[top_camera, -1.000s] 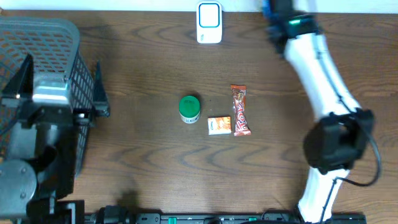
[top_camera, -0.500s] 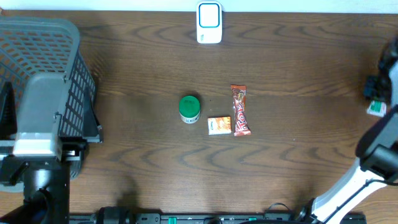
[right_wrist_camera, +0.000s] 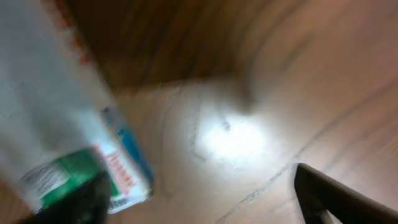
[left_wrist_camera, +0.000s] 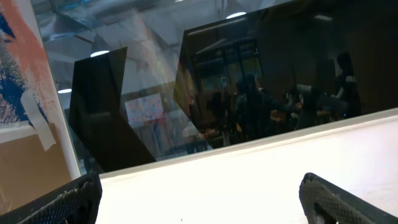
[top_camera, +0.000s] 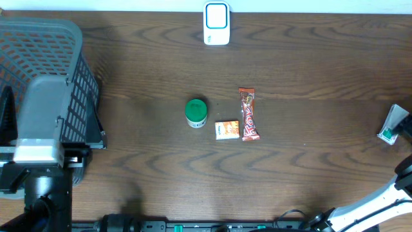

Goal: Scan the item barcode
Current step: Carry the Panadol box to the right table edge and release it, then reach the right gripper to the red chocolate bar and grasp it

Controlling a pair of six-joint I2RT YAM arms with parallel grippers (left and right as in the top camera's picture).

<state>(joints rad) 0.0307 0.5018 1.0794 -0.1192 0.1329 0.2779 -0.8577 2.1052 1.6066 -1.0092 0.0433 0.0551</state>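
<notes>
Overhead: a white box with a green end (top_camera: 391, 126) lies on the desk (top_camera: 148, 161) at the right edge, well apart from everything else. Its long axis slants near-left to far-right, green end toward the near side. The right arm (top_camera: 380, 196) comes in from the near-right corner and leaves the frame just beside the box. Its jaws are only partly visible from above.

Right wrist view, badly blurred: both fingers (right_wrist_camera: 329, 194) sit at the bottom corners, wide apart, so the jaws read as released. The box fills the left of the frame, label low, close to the left-of-frame finger and not clamped between the two. Whether it touches that finger: cannot tell.

The left arm (top_camera: 42, 116) hangs over the basket (top_camera: 64, 38) at far left. Its wrist view looks at windows and a pale wall, fingers spread at the bottom corners: jaws released, nothing in them.

The scanner (top_camera: 217, 24) stands at the far edge, centre. A green-lidded jar (top_camera: 196, 112), an orange packet (top_camera: 226, 129) and a candy bar (top_camera: 248, 115) cluster mid-desk.

Judgement: the right arm is much the nearer to the box, which lies off to one side of its jaws. A regrasp would want them set across the short axis. The scanner lies far-left of the box, a long carry. Whether this box or a mid-desk item comes next, the frames don't settle.
</notes>
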